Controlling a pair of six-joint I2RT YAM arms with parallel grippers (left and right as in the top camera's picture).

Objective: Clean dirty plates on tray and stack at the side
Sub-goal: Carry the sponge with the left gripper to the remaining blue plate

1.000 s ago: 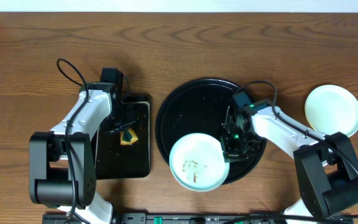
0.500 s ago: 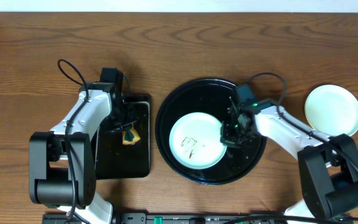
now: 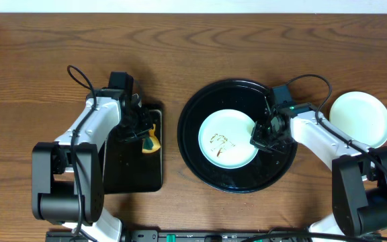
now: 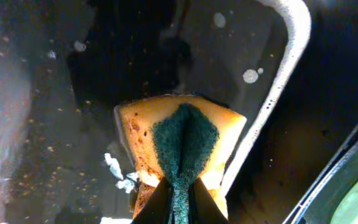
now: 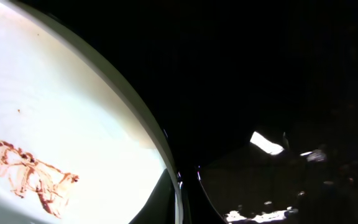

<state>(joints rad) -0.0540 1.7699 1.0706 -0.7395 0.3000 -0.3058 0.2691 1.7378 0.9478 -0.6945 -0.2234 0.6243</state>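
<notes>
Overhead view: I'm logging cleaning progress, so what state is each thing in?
Smeared plate: brown sauce on it, in the round tray, rim gripped.
Side plate: looks clean, on the table right of the round tray.
Sponge: pinched, over the rectangular tray.
Left fingers: shut on sponge.
Right fingers: shut on smeared plate.

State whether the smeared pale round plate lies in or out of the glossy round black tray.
In: the pale plate lies wholly within the black tray, inside its raised rim.
</notes>
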